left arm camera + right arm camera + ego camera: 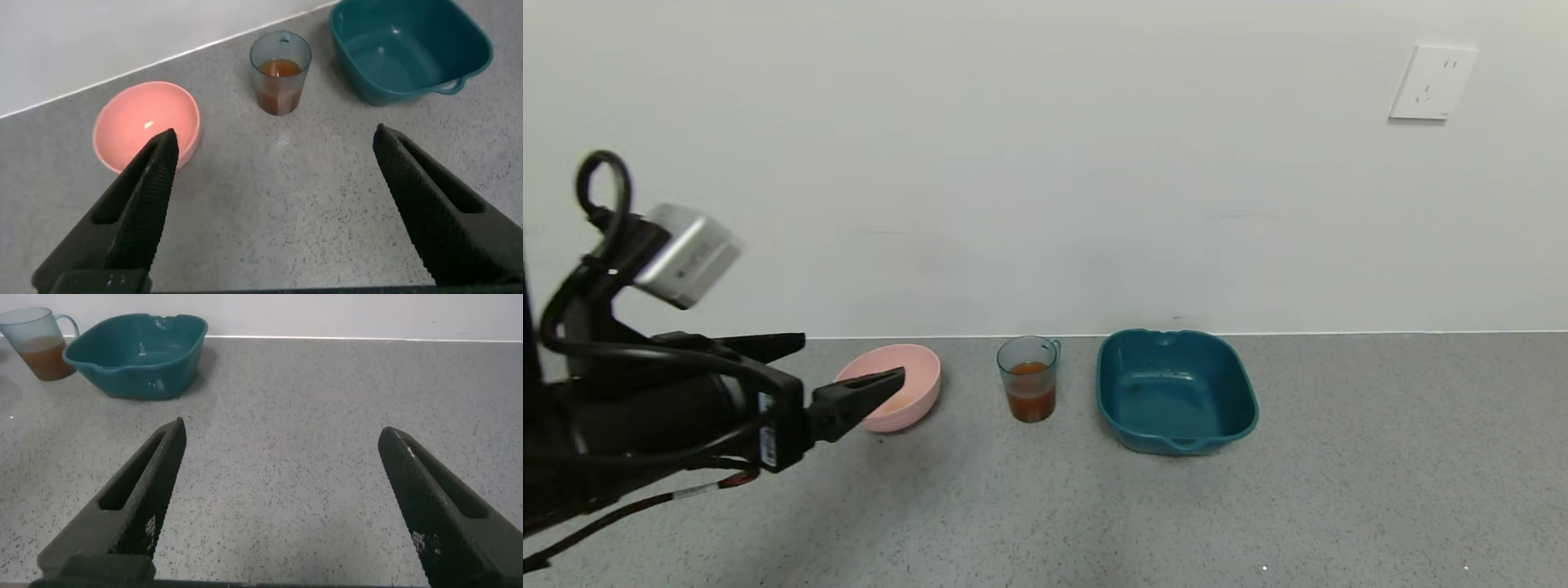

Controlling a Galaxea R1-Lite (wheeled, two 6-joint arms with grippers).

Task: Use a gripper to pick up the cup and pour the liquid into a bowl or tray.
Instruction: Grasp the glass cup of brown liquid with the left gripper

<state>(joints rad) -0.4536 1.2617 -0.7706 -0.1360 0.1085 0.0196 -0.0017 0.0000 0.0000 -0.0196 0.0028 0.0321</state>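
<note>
Head view: my left gripper (pixel 849 363), black, jaws spread wide, hovers at frame left before the round pink bowl (pixel 894 398).
Cup: ribbed translucent blue-green plastic cup (pixel 1029 378), frame centre, upright, holding reddish-brown liquid (pixel 1031 395).
Dish: dark teal rounded-square plastic dish (pixel 1176 390), just right of the cup.
Right gripper (pixel 282 449): jaws wide, over grey speckled counter (pixel 327 416).

A: What can't we see well?

B: The left gripper (pixel 849 371) hides part of the pink bowl (pixel 915 392) in the head view. The left arm (pixel 621 416) is cut off by the picture's edge.

A: And the right gripper (pixel 278 441)?

B: Only its two fingers (pixel 139 498) show in the right wrist view. The rest is cut off at the bottom. The head view does not show it at all.

A: And the cup (pixel 37 343)?

B: The right wrist view cuts off its side. The marks inside the teal dish (pixel 1176 390) are too small to tell
</note>
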